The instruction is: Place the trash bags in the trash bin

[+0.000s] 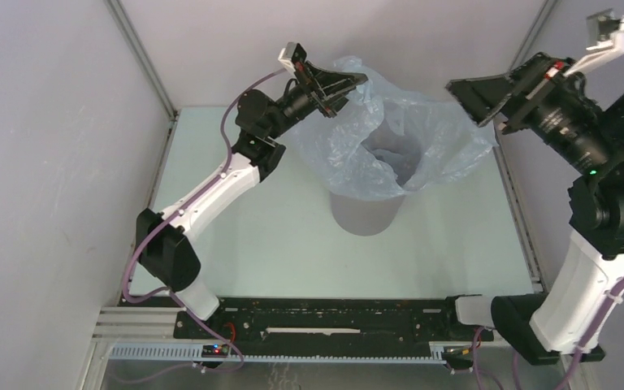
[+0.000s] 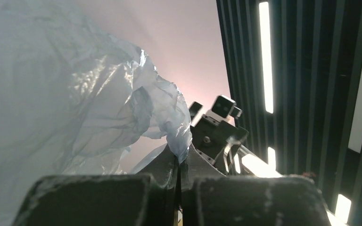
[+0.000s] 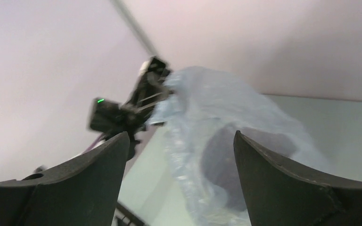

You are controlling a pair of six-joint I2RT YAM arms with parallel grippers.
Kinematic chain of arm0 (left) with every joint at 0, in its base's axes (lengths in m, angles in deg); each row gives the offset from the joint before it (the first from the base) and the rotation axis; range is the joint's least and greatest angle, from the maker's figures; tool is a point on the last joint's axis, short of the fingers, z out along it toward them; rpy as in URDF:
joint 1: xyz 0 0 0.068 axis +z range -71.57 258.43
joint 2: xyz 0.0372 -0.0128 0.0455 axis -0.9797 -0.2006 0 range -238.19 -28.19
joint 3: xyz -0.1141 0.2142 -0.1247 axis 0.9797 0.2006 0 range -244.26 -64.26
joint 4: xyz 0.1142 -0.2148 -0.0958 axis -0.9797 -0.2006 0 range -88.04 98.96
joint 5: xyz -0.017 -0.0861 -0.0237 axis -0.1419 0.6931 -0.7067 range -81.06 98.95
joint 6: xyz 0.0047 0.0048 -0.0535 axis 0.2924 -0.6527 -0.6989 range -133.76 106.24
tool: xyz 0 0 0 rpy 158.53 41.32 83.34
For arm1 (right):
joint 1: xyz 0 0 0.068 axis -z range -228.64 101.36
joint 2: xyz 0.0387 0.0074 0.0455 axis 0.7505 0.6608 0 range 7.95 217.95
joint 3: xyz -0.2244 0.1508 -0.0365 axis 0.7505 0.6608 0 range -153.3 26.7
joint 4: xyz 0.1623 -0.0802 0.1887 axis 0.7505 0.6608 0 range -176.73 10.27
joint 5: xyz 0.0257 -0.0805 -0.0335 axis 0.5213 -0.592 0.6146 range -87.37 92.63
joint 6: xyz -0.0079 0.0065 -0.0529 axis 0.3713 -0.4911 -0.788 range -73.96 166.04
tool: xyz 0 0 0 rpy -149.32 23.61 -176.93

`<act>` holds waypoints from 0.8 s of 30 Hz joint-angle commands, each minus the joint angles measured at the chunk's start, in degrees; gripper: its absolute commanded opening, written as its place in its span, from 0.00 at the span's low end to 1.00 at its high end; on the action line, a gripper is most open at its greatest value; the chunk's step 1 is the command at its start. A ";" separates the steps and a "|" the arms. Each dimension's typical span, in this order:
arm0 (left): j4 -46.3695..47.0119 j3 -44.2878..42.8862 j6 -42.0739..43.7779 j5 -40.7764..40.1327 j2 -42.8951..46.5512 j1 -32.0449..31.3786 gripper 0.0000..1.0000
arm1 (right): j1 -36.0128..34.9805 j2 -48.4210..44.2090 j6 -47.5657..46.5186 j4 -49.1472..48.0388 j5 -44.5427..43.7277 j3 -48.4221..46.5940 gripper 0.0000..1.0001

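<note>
The pale blue translucent trash bag [image 1: 422, 142] is draped over the light grey trash bin [image 1: 363, 215] at the middle back of the table. Its film dips into the bin's mouth and covers the rim. My left gripper [image 1: 357, 81] is raised at the bag's upper left and shut on a bunched edge of the bag, as the left wrist view [image 2: 179, 157] shows, with film [image 2: 75, 103] billowing to its left. My right gripper [image 1: 467, 103] is open and empty, raised to the right of the bag. In the right wrist view [image 3: 180, 134] the bag [image 3: 217, 108] and the bin's dark shape [image 3: 245, 160] lie between its fingers, farther off.
Grey enclosure walls stand on the left, back and right, with metal frame posts [image 1: 142, 57] at the back corners. The pale green table top [image 1: 260, 244] ends at a black rail [image 1: 325, 317] between the arm bases. The left arm [image 3: 122, 113] shows in the right wrist view.
</note>
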 commanded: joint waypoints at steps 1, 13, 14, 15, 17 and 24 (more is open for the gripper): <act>3.47 1.05 -1.31 -0.18 3.58 0.62 0.00 | -16.92 3.14 -0.19 -5.97 -6.17 2.69 0.89; 9.29 9.07 -2.78 -2.96 8.50 2.29 0.00 | -27.71 2.16 5.97 -16.95 -26.99 32.16 0.58; 10.19 9.98 -3.33 -3.30 8.78 2.42 0.00 | -27.83 1.82 5.95 -17.59 -27.42 34.50 0.57; 10.73 10.50 -3.66 -3.56 8.94 2.52 0.00 | -28.03 1.83 5.78 -17.85 -27.89 35.77 0.56; 10.95 10.64 -3.76 -3.53 9.05 2.58 0.00 | -28.23 1.91 6.19 -17.28 -29.17 37.70 0.56; 10.87 9.60 -4.03 -2.90 8.62 2.41 0.00 | -30.44 1.51 6.01 -22.37 -32.29 43.28 0.61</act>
